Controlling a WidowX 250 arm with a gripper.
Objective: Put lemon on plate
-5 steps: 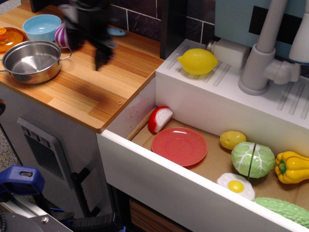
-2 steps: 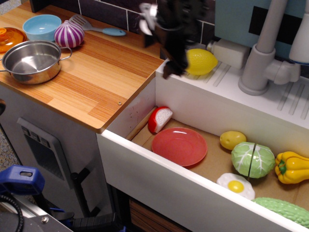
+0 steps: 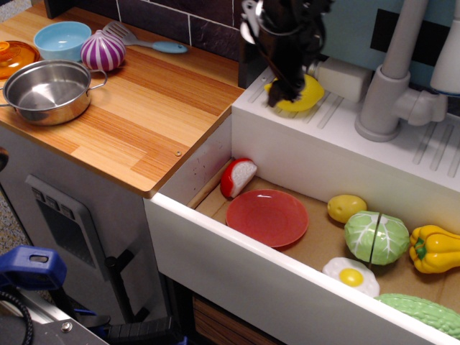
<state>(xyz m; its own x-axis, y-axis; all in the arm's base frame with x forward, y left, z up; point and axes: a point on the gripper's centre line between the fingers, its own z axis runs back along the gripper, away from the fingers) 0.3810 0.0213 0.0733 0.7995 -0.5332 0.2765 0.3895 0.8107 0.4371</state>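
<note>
Over the last second the gripper [image 3: 286, 90] has crossed from above the wooden bench [image 3: 136, 115] at 10 o'clock to the white ledge [image 3: 345, 118] behind the sink at 12 o'clock, and it now sits directly over the lemon [image 3: 305, 97], covering most of its left half. This indicates the approach phase is ending and the grasp is the step in hand; the lemon has not left its ledge position. The jaws are dark and motion-blurred against the fruit, so whether they are open or closed on it cannot be told. The lemon is glossy yellow plastic, oval, and rests on a ribbed part of the ledge; a smooth curved shell of this kind is likely to slip unless gripped across its short axis. The plate [image 3: 267, 217] lies in the sink basin at 6 o'clock from the lemon, well apart and lower: flat, round, coral-red plastic with a raised rim, its surface bare. A red-and-white wedge [image 3: 237, 177] stands just beside its 10 o'clock edge, and a duller yellow lump [image 3: 346, 208] lies near its 3 o'clock side; both could obstruct a careless descent. On the bench, a polished steel pot [image 3: 47, 90] and a striped purple onion [image 3: 102, 52] stand clear of the transfer path.
</note>
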